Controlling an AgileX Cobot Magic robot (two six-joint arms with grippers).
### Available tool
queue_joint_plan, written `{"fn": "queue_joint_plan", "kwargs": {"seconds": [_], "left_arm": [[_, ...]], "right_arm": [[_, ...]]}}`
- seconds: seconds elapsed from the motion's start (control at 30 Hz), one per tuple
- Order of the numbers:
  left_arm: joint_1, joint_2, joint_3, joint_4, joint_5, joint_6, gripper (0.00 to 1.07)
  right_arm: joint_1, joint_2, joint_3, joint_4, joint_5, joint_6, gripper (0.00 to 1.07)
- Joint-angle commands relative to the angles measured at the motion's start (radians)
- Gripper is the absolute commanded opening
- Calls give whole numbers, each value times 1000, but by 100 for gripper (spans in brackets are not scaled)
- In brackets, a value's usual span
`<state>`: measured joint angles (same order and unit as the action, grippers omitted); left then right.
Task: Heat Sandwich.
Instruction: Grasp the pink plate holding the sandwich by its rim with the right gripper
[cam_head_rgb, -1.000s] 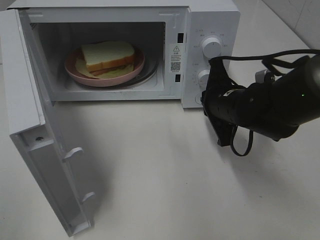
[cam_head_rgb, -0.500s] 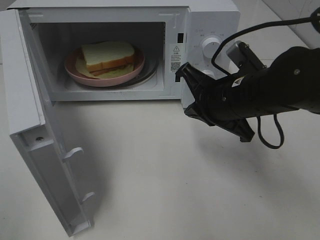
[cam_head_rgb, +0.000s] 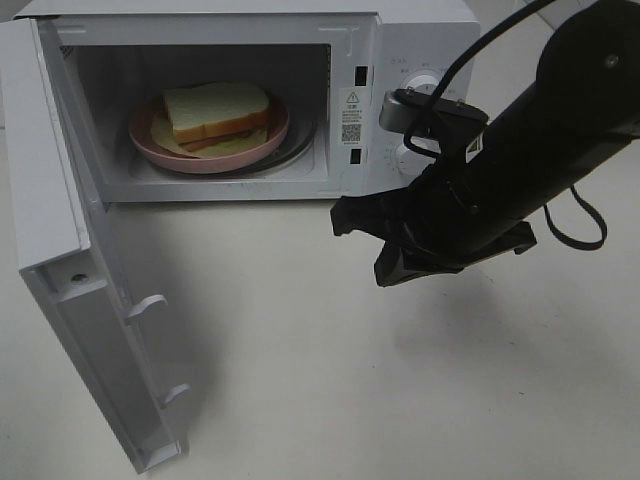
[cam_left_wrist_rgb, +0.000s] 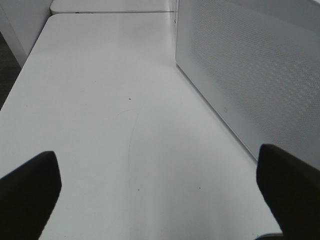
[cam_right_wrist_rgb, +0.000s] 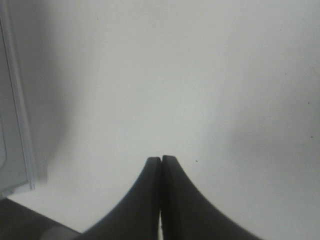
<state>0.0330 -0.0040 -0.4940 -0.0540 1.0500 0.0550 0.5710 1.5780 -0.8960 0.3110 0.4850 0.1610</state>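
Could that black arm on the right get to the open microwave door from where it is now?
Probably yes. The right gripper hangs above the table, jaws shut, and nothing stands between it and the open door. Whether the arm stretches that far I cannot tell.

Plain white surface (cam_head_rgb: 330, 400). Bears one white microwave (cam_head_rgb: 430, 40) toward the back left. Stands with door (cam_head_rgb: 60, 200) wide open.
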Motion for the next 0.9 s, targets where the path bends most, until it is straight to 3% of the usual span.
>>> {"fn": "queue_joint_plan", "kwargs": {"seconds": [0.03,0.37,0.47,0.73,0.9], "left_arm": [[0,-17,3,-7,-13,0,100],[0,-17,3,-7,-13,0,100],[0,-17,3,-7,-13,0,100],[0,-17,3,-7,-13,0,100],[0,-17,3,-7,-13,0,100]], "right_arm": [[-1,-13,-27,-12,81,-106,1],[-1,-13,-84,-17,276,-578,2],[-1,-13,-84,-22,340,-816,2],[-1,-13,-84,-37,376,-1260,3],[-1,-13,-84,-49,374,-1412,5]]}}
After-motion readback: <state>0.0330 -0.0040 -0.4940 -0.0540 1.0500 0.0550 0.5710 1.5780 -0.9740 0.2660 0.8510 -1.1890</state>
